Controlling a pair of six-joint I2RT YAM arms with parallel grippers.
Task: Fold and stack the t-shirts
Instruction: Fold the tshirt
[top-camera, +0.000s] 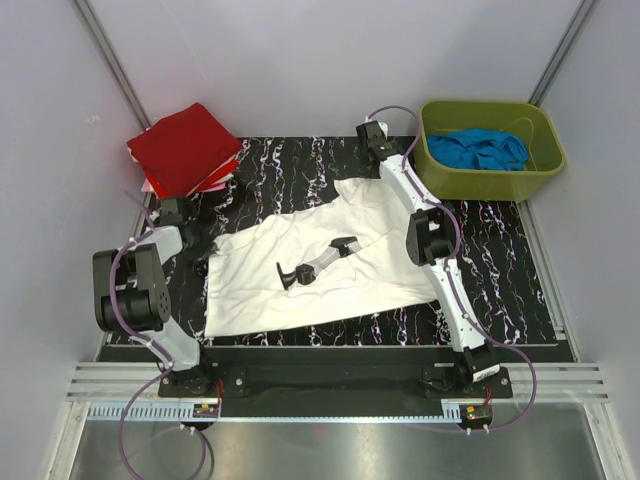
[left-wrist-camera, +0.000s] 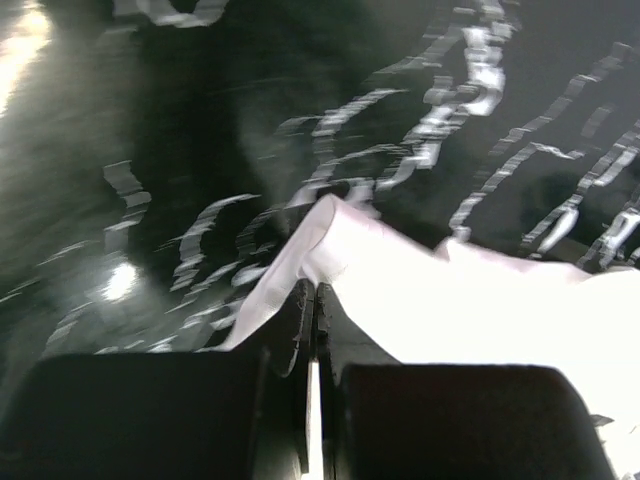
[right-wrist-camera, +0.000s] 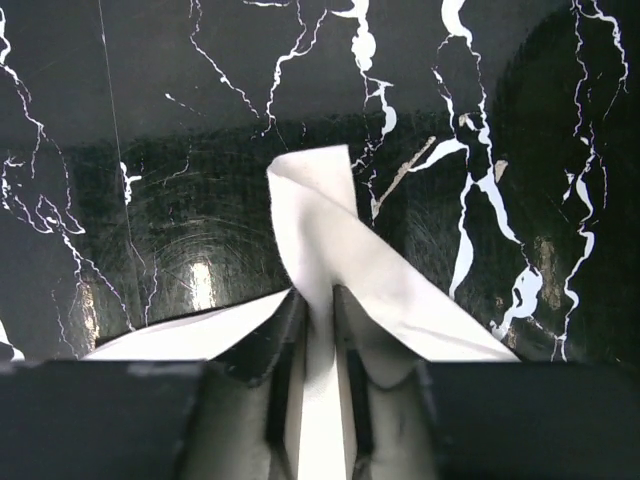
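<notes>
A white t-shirt (top-camera: 300, 275) with a small grey-black chest print (top-camera: 315, 262) lies spread on the black marbled mat (top-camera: 500, 290). My left gripper (top-camera: 205, 262) is shut on the shirt's left edge; the left wrist view shows the jaws (left-wrist-camera: 315, 295) pinching a white fold (left-wrist-camera: 420, 300). My right gripper (top-camera: 372, 172) is closing on the shirt's far right corner; the right wrist view shows cloth (right-wrist-camera: 320, 230) between the fingers (right-wrist-camera: 315, 305). A stack of red and pink folded t-shirts (top-camera: 185, 148) sits at the far left.
A green bin (top-camera: 490, 150) holding blue cloth (top-camera: 485, 148) stands at the far right corner. White walls enclose the table on three sides. A metal rail (top-camera: 330, 385) runs along the near edge by the arm bases.
</notes>
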